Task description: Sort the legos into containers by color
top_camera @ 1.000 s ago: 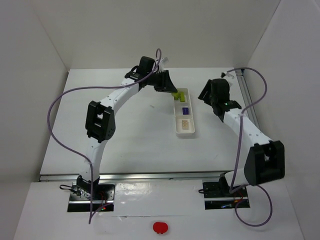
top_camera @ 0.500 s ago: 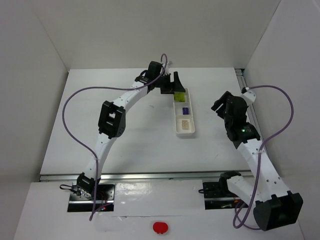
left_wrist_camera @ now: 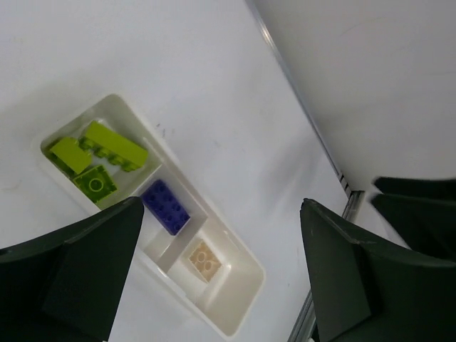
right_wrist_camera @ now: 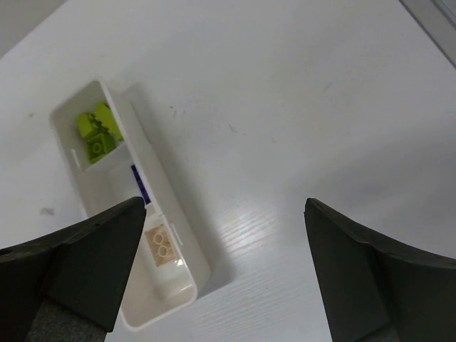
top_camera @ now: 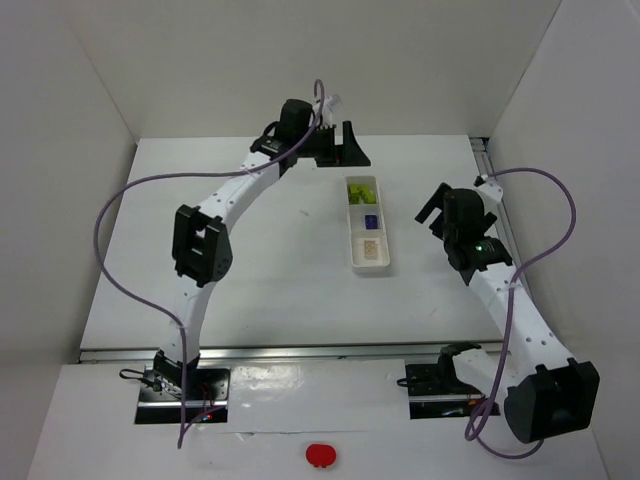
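The containers are one long white tray (top_camera: pixel 382 262) with three compartments. Yellow-green legos (top_camera: pixel 360 190) lie in the far compartment, a dark purple-blue lego (top_camera: pixel 369 221) in the middle one and a cream lego (top_camera: pixel 369 247) in the near one. My left gripper (top_camera: pixel 342 152) hangs open beyond the tray's far end, holding nothing. My right gripper (top_camera: pixel 430 210) is open to the right of the tray, also without a load. The left wrist view shows the green legos (left_wrist_camera: pixel 100 160), the purple lego (left_wrist_camera: pixel 165 206) and the cream lego (left_wrist_camera: pixel 205 258) between its spread fingers (left_wrist_camera: pixel 92 263). The right wrist view shows the tray (right_wrist_camera: pixel 182 235) from above at a slant.
A metal rail (top_camera: pixel 500 205) runs along the table's right edge, close behind the right arm. White walls enclose the table on three sides. Purple cables loop off both arms. A red button (top_camera: pixel 321 456) sits on the front ledge.
The left gripper opened over the far compartment and drew back toward the far wall, leaving a yellow-green lego in the tray. The right gripper opened wider as its arm moved back from the tray.
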Tool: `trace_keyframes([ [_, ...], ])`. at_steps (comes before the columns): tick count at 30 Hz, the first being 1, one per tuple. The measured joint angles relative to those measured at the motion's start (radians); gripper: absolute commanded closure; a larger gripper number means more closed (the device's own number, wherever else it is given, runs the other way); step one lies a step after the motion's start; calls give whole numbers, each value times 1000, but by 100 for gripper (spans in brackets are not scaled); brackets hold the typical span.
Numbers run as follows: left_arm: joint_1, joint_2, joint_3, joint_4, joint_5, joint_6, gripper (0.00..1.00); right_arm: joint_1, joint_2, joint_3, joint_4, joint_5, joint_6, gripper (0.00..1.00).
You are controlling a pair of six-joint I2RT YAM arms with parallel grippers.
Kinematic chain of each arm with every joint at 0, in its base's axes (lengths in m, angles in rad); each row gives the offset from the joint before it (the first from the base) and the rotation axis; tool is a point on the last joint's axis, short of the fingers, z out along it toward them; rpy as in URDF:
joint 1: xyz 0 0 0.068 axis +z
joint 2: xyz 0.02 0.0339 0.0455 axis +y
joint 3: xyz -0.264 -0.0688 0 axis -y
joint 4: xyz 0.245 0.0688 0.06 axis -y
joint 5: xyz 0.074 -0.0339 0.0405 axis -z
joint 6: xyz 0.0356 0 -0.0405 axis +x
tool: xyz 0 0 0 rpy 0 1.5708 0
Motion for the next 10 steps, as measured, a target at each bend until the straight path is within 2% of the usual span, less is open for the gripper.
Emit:
trace_keyframes([
  [10, 26, -571, -362, -5, -24, 157, 0, 0, 163, 66, -115, 134, 47, 3],
])
